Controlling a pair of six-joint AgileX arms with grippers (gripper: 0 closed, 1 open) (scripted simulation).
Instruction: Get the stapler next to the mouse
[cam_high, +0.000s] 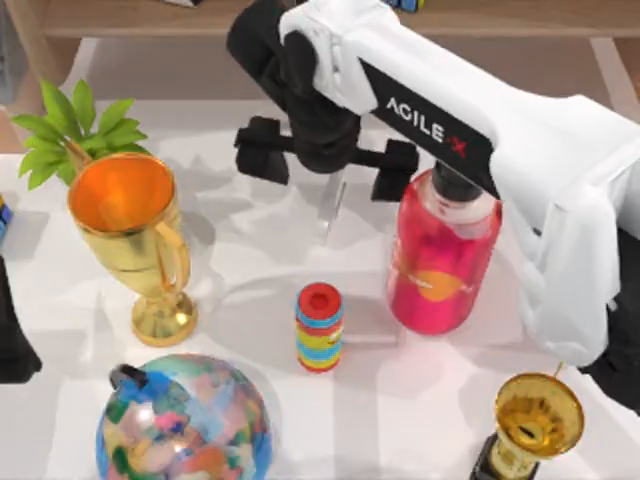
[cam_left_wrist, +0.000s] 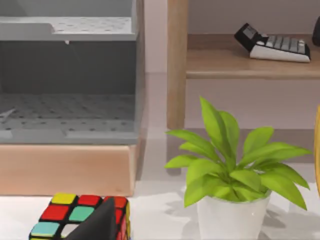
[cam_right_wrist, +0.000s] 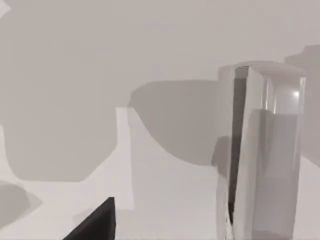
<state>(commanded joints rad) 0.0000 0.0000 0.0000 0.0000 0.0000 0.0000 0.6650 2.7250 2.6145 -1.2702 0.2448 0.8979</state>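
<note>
1. The white tabletop (cam_high: 250, 250) shows between the tall gold trophy cup (cam_high: 135, 225) and the red translucent bottle (cam_high: 443, 255).
2. A small stack of coloured rings (cam_high: 319, 327) stands in that gap, near the bottle.
3. The multicoloured globe (cam_high: 185, 425) blocks the near left.
4. The right arm's open gripper (cam_high: 327, 160) hangs over the clear slim stapler (cam_high: 331, 205).

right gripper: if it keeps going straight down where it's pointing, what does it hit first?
Most likely the stapler: the right gripper hangs open almost directly above it, and the right wrist view shows it close ahead. Depth is unclear; otherwise, bare table.
</note>
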